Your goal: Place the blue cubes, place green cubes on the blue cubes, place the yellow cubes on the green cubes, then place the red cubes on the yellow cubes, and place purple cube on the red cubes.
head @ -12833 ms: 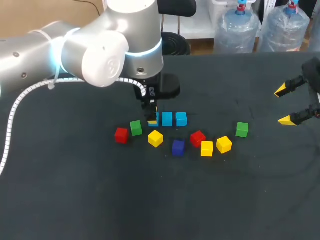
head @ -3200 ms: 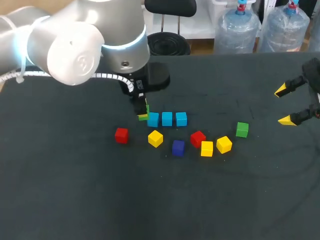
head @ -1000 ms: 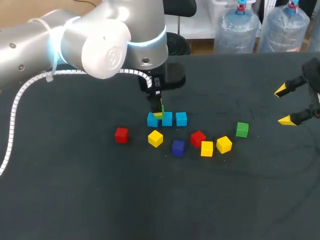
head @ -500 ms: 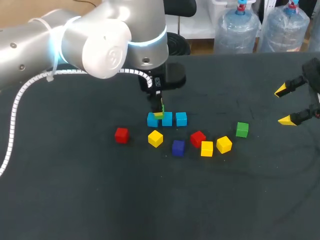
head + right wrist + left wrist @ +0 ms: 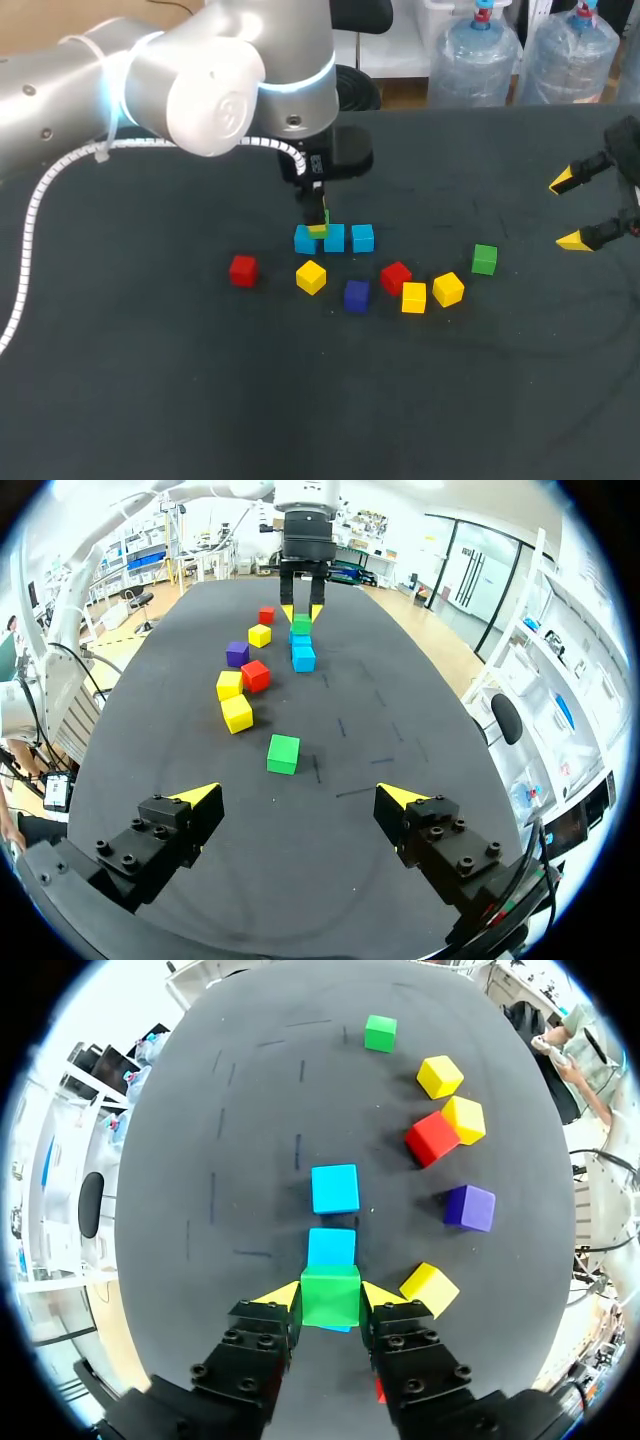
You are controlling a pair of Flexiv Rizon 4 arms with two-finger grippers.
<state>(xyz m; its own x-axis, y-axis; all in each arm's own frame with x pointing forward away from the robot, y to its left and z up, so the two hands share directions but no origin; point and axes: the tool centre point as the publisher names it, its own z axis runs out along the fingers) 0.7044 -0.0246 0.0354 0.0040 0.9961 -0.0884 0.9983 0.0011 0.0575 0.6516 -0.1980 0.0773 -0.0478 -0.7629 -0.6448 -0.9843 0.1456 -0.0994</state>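
Left gripper (image 5: 331, 1298): fingers clamp green cube (image 5: 330, 1290) over gap between end and middle blue cubes. Best: align edges, seat flat, part fingers slightly, lift straight. Right gripper (image 5: 300, 798): fingers wide, empty.

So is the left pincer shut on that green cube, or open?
Shut on it: in the left wrist view both yellow tips of the left pincer press opposite sides of the green cube.

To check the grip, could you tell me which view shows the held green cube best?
Left wrist view: the held green cube sits large between the left gripper's tips. The head view shows a sliver; the right wrist view, a distant speck.
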